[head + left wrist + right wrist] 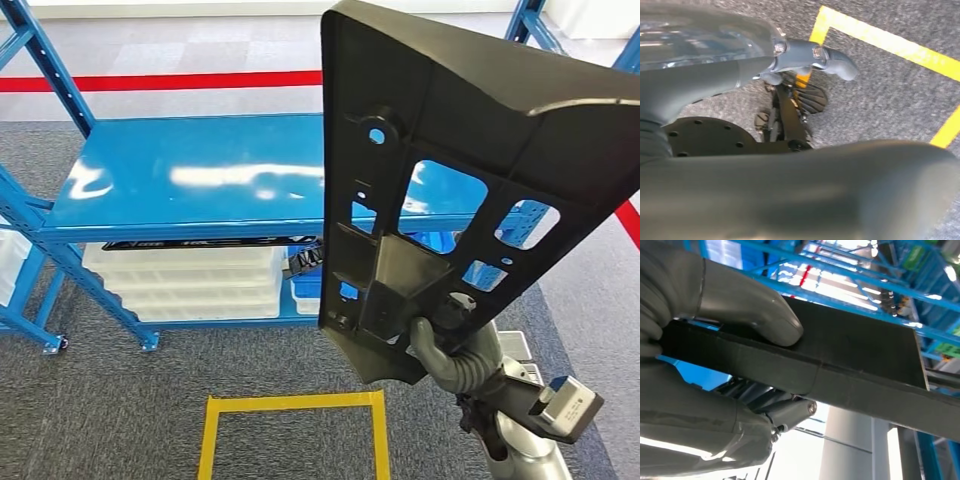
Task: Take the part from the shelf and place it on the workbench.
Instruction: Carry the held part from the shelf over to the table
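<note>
In the head view, the right hand [445,350] grips the lower edge of the part [483,170], a large black moulded plastic panel with several cut-out openings and ribbing on the side facing the camera. The part is held upright and tilted in the air, above the grey carpeted floor [113,420] and in front of the blue shelf [189,175], clear of both. The top board of the shelf is a glossy blue surface; white trays [189,280] are stacked on the level beneath it, with a blue bin [306,288] just beside them. A yellow tape rectangle [294,403] is marked on the floor in front of the shelf, and a red line [151,80] runs across the floor behind it. In the left wrist view, the left hand [806,75] hangs over the carpet near a yellow tape line [889,44]; its grey thumb [828,57] extends outward and nothing is visible in its grasp, but the frame does not make clear whether the darker fingers are spread or curled. In the right wrist view, the thumb [753,310] of the right hand [715,370] presses on one face of the part [859,350] while the fingers [787,412] clamp the opposite face, so the panel edge is pinched between them. Blue shelf beams [866,282] are visible beyond the part.
</note>
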